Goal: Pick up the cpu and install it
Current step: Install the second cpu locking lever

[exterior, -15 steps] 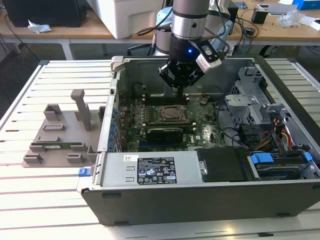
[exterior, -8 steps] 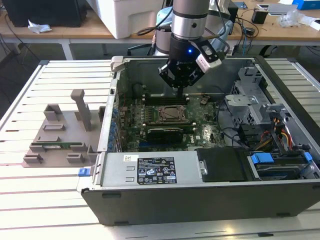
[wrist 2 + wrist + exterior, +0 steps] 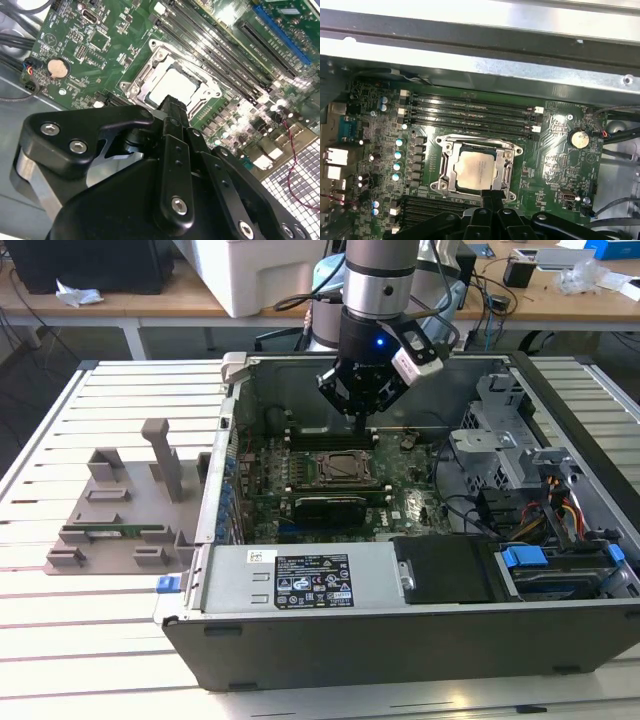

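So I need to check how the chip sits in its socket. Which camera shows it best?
The first wrist view: the cpu lies in its metal socket frame, nearly all its top visible. In the second wrist view the gripper covers one edge of it. The exterior view shows the socket small, below the gripper.

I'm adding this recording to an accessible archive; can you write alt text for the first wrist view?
The cpu, a silver square chip, sits in the metal-framed socket at the middle of a green motherboard, with the robot's black hand just at the socket's edge. Empty memory slots run beside the socket, and a round coin battery lies off to one side.
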Action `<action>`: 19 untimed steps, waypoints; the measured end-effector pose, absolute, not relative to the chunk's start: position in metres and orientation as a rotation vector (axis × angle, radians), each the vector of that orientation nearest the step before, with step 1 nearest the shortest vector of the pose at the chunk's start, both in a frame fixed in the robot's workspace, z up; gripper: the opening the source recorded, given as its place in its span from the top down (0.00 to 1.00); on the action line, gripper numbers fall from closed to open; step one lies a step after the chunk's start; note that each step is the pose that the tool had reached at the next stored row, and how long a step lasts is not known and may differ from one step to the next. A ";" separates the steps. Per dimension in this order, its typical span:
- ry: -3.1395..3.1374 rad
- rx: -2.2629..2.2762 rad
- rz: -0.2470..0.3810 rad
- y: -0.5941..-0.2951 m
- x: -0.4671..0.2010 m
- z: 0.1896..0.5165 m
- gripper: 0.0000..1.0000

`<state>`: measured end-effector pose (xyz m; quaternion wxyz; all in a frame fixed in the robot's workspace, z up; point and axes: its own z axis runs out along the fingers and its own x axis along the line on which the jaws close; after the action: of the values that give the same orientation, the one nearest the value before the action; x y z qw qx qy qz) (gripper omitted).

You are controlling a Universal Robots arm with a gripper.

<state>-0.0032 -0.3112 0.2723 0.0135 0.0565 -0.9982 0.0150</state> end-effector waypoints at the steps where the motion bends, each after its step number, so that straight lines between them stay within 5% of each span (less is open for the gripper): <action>1: -3.112 0.177 -0.021 -0.316 -0.003 0.272 0.89; 5: -3.113 0.179 -0.171 -0.323 -0.004 0.272 0.89; 19: -3.112 0.179 -0.174 -0.377 -0.032 0.246 0.89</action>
<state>-0.0318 -0.3773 0.2462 0.0096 0.0573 -0.9968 -0.0556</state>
